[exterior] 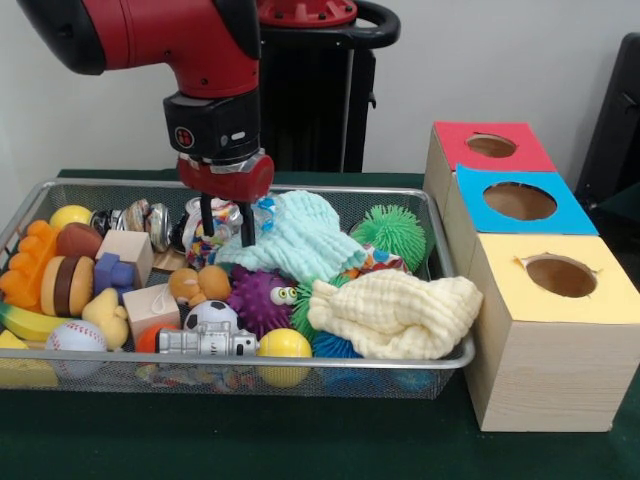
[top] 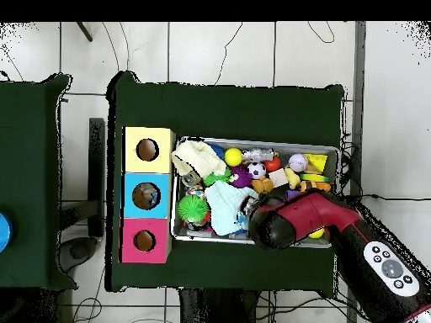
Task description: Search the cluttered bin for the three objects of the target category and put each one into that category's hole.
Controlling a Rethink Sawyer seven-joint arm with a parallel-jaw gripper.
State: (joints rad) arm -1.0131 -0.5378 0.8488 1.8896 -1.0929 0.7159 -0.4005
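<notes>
A wire bin [exterior: 380,188] holds several toys and two cloths. A light blue cloth [exterior: 300,235] lies at the back middle, and a pale yellow cloth [exterior: 395,315] is at the front right. My gripper [exterior: 225,222] reaches down into the back of the bin just left of the blue cloth. It is open, its fingers [exterior: 206,214] straddling small colourful clutter. Three wooden boxes stand to the right, each with a top hole: red [exterior: 490,145], blue [exterior: 520,200] and yellow [exterior: 560,275]. In the overhead view the arm [top: 286,220] hides the gripper.
Spiky balls, green [exterior: 390,230] and purple [exterior: 255,298], lie among a soccer ball [exterior: 208,315], a baseball [exterior: 75,336], a yellow ball [exterior: 284,345], wooden blocks [exterior: 125,250] and a toy burger [exterior: 67,285]. From above, the bin [top: 261,140] sits right of the boxes [top: 146,195].
</notes>
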